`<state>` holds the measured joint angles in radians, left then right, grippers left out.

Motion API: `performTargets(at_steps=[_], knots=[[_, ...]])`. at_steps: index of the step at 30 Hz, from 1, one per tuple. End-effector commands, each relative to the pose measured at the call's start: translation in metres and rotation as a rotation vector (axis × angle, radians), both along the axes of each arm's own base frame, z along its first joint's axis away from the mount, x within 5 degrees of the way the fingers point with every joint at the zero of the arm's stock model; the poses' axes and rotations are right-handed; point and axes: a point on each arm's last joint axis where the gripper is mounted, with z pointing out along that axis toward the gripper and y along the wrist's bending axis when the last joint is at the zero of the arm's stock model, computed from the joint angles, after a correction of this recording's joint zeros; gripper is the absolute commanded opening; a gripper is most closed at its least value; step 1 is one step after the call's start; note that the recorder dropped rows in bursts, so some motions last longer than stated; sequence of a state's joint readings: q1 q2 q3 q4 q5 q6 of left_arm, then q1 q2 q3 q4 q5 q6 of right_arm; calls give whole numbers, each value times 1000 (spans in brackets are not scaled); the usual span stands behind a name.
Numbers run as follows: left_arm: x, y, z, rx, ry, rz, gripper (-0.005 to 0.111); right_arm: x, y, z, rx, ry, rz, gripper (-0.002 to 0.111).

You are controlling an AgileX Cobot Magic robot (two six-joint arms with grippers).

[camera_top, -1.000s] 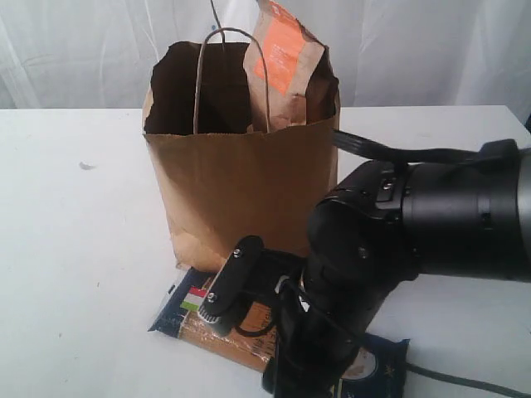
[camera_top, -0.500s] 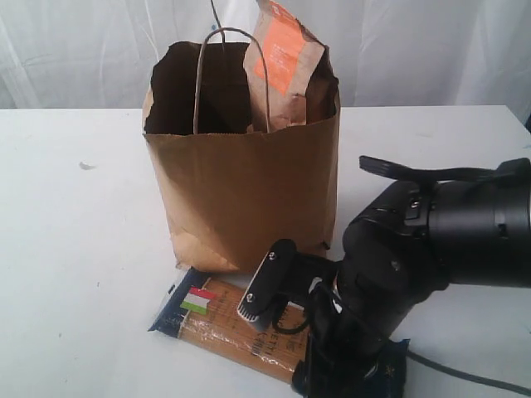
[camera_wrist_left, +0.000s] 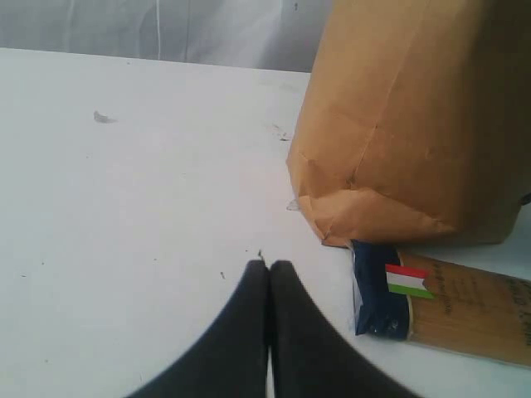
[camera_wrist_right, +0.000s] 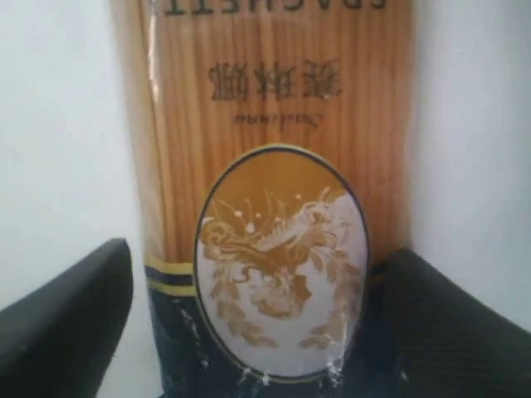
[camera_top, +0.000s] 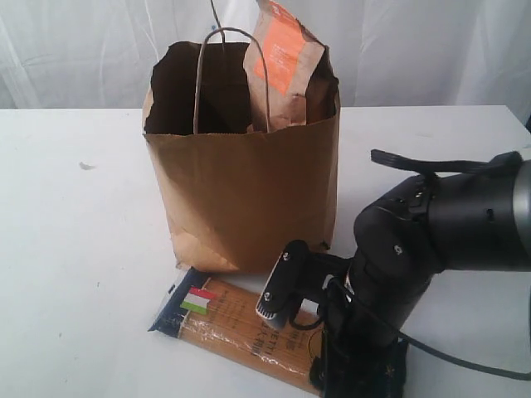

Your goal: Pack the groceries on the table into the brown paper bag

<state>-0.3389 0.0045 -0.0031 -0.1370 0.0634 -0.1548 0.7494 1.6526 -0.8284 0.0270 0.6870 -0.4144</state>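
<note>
our left gripper point(camera_wrist_left: 268, 267) points forward and low, its two fingers pressed together tip to tip. our right arm point(camera_top: 452, 224) bends down at the wrist, and our right gripper point(camera_wrist_right: 265, 332) has its fingers point(camera_wrist_right: 58, 323) spread wide apart.

I read the exterior view as bright and evenly lit. The white table point(camera_top: 75, 249) nears overexposure, and the curtain point(camera_top: 83, 41) behind glows with diffuse light. The brown paper bag point(camera_top: 241, 199) is dark inside and casts only a faint shadow at its base. In the right wrist view the spaghetti pack point(camera_wrist_right: 274, 166) appears soft, with a glare streak on its wrapper. The right gripper fingers point(camera_wrist_right: 66, 323) are out of focus. The left wrist view is slightly grainy.
</note>
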Motion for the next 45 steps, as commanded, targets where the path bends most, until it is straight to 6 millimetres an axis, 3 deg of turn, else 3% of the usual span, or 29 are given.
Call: performTargets(at_steps=[1,4,6,13,21,29,39,45], knots=[[0,0,0,-14,0,1,0,2,2,-15,-14,35,11,76],[0,0,0,-14,0,1,0,2,2,-20,-24,46,11,75],[0,0,0,-14,0,1,0,3,2,-24,-32,55,11,69],[0,0,0,-14,0,1,0,2,-1,-25,-64,70,-135,-1],[0,0,0,-14,0,1,0,-14,-19,-26,-205,168,-240,0],[0,0,0,-14,0,1,0,-30,-47,-12,-299,113,-348,0],[0,0,0,-14,0,1,0,-31,-86,23,-420,64,-467,0],[0,0,0,-14,0,1,0,-24,-108,32,-453,44,-546,0]])
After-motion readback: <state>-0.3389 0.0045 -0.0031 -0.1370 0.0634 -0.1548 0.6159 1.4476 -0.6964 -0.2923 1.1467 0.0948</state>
